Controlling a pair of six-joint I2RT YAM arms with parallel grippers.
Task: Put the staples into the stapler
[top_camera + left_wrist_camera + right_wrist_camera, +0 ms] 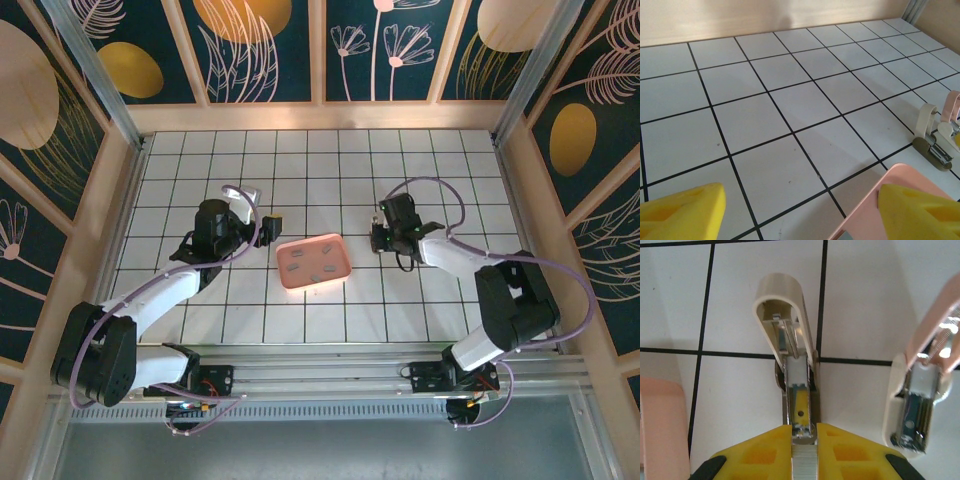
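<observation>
**Right gripper pinching a staple strip at the open stapler, left gripper gaping by the tray**

Top external: The left gripper (262,212) is hovering just off the upper left corner of the pink tray (318,285). The tray is lying on the white tiled table (300,160) between the two arms. Several dark staples (326,248) are resting inside it. The right gripper (380,238) is reaching down just right of the tray, and the stapler is too small to make out here.

Left wrist: The yellow fingers (685,210) are standing wide apart above the tiles with nothing between them. A corner of the tray is showing by the right finger. Beyond it the stapler (936,150) is lying with its cream lid tipped up, and a pink second stapler (952,107) is lying just beside it.

Right wrist: The fingers are clamping narrowly on a silvery staple strip (804,465). Its front end is meeting the near end of the stapler's open channel, under the raised lid. The second stapler is lying to the right, apart.
</observation>
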